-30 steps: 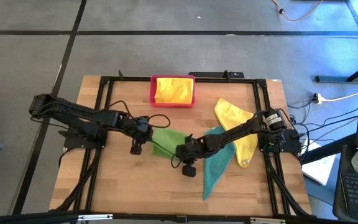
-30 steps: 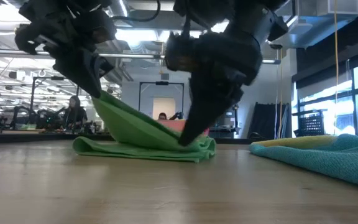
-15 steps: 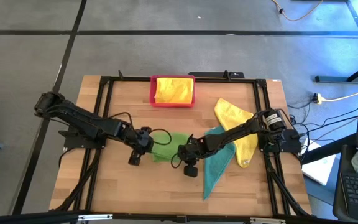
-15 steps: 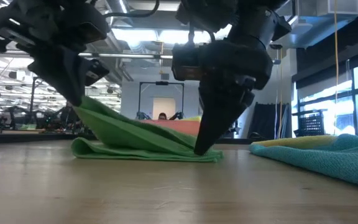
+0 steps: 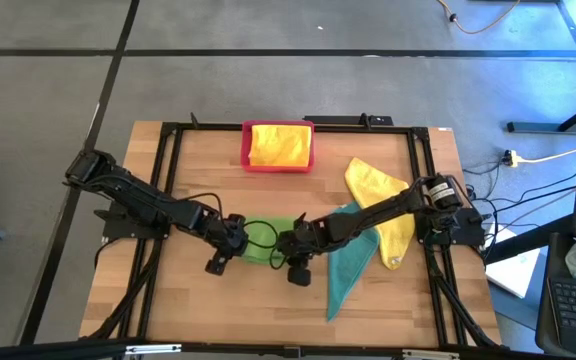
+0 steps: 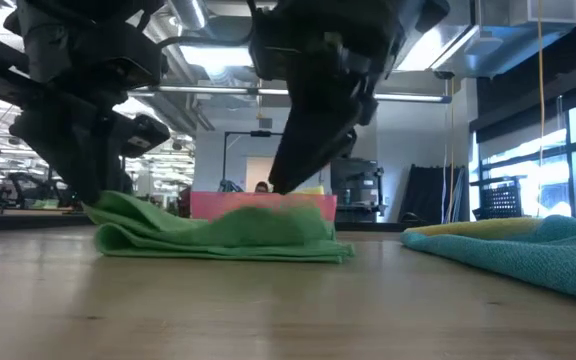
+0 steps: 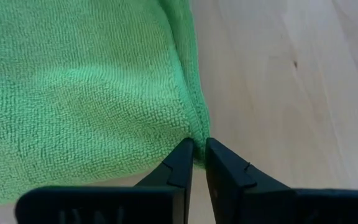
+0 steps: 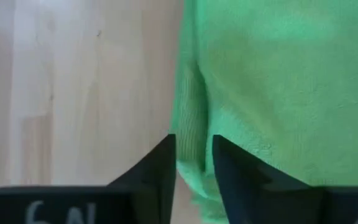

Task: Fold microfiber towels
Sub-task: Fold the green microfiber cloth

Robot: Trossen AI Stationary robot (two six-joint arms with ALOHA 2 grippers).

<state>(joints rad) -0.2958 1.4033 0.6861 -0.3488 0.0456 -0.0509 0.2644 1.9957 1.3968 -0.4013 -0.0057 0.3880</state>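
The bright green towel [image 5: 264, 238] lies folded on the table's middle, between my two grippers; it also shows in the low view [image 6: 218, 232]. My left gripper [image 5: 230, 243] is shut on its left end. My right gripper [image 5: 290, 248] is opening just above its right end. A teal towel [image 5: 351, 262] and a yellow towel [image 5: 383, 198] lie spread at the right. Another yellow towel [image 5: 280, 143] lies in the pink tray [image 5: 246, 150]. The pale olive towel is not in view. My left gripper pinches the green towel's hemmed corner [image 7: 196, 127] between its two fingers, low at the table. The towel lies flat beyond the fingers, on the wood. My right gripper has let go of a folded edge of the green towel [image 8: 190, 140], several layers thick. The towel spreads flat beyond the fingers, resting on the table.
The pink tray stands at the table's far middle, behind the green towel. The teal towel lies just right of my right gripper, partly under the right arm. Bare wood [image 5: 218, 300] lies toward the near edge.
My left gripper has gone down and toward the near edge, carrying the green towel's raised edge with it. The towel, which slanted up from the table, is now folded over and lies flat. My right gripper has shifted slightly to the left.
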